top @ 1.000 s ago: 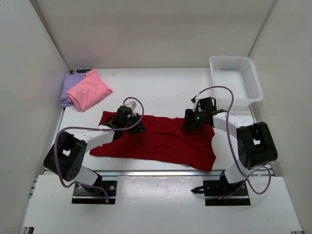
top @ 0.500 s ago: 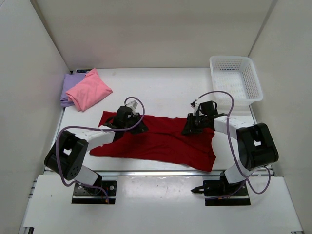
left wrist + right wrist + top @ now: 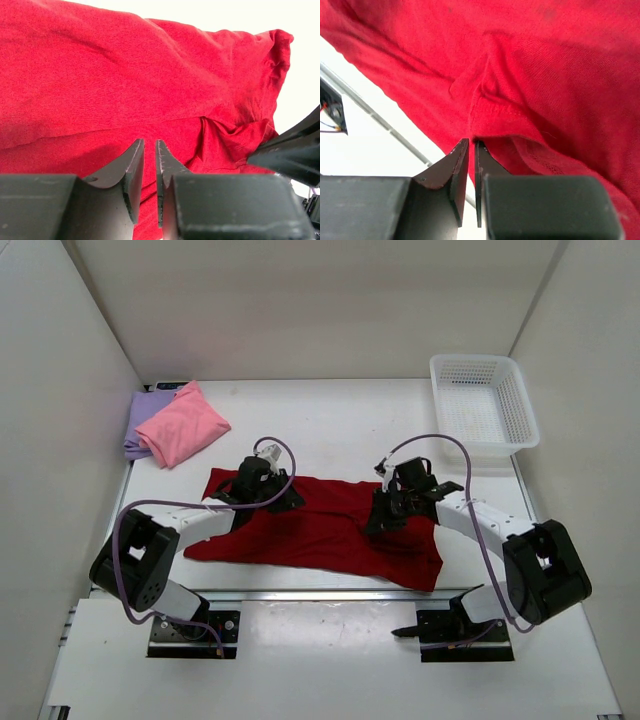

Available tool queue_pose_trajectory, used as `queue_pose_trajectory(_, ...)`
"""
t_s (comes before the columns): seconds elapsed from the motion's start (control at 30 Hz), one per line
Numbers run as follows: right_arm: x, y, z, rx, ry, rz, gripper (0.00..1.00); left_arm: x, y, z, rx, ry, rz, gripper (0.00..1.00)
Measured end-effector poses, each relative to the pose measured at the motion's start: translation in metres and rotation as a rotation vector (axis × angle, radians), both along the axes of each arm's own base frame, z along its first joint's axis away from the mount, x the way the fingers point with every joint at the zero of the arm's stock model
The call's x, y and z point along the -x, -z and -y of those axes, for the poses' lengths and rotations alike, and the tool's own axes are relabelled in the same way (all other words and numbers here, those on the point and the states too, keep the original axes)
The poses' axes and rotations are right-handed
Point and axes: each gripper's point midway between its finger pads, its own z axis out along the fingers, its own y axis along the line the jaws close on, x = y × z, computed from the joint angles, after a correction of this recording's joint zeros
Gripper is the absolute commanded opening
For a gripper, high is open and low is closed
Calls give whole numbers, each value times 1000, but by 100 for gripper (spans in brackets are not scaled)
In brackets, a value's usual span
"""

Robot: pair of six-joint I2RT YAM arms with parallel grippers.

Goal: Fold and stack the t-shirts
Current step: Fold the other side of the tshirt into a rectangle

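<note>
1. A white table [image 3: 330, 420] sits between pale walls, with the two arms reaching in from its near edge.
2. The red shirt [image 3: 320, 535] lies spread and creased across the near middle of the table. It runs from the left arm to the right arm, and its lower hem is close to the near edge.
3. A white basket [image 3: 483, 405] stands at the far right corner, well apart from the shirts.
4. The pink shirt [image 3: 182, 426] lies folded at the far left corner, on top of another shirt.
5. The lavender shirt [image 3: 138, 420] lies under the pink one, showing along its left side against the wall.
6. The left gripper [image 3: 283, 502] hovers just above the middle of the red shirt. In the wrist view [image 3: 150, 144] its jaws are drawn to a thin slit, with the red cloth [image 3: 125, 75] beyond their tips.
7. The right gripper [image 3: 378, 524] is down on the red shirt's right half. Its wrist view [image 3: 471, 144] shows the jaws nearly together, pinching a stitched hem fold of the red cloth [image 3: 560, 75].
</note>
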Motion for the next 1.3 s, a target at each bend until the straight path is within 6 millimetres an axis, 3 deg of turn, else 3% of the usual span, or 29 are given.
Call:
queue_pose_trajectory(0.1, 14, 1, -5, 15, -24, -32, 12, -1, -3, -1, 4, -5, 7, 26)
queue_pose_trajectory(0.23, 27, -6, -8, 37, -55, -51, 28, -2, -10, -1, 14, -6, 22, 27)
queue_pose_trajectory(0.3, 21, -17, -5, 28, -45, -19, 28, -2, -14, 0, 19, -6, 33, 28)
queue_pose_trajectory(0.4, -3, -35, 12, 8, 38, 54, 29, -2, -19, 1, 24, -7, 48, 28)
queue_pose_trajectory(0.53, -41, -35, 48, 24, 201, 108, 17, 1, -21, 5, 28, 6, 52, 28)
queue_pose_trajectory(0.67, -49, 1, 55, 107, 212, 35, 0, 7, -21, 14, 33, 32, 50, 28)
queue_pose_trajectory(0.8, -26, 26, 39, 150, 112, -60, 0, 11, -17, 22, 38, 51, 39, 28)
queue_pose_trajectory(0.97, 22, 18, 5, 147, -71, -59, 0, 14, -17, 28, 47, 64, 37, 29)
queue_pose_trajectory(1.07, 42, 9, -1, 127, -125, -57, 1, 14, -18, 35, 52, 78, 38, 29)
queue_pose_trajectory(1.13, 34, 4, 6, 116, -86, -43, 6, 13, -19, 44, 58, 95, 37, 29)
queue_pose_trajectory(1.3, -34, -12, 60, 89, 208, 56, 19, -3, -26, 76, 74, 134, 45, 29)
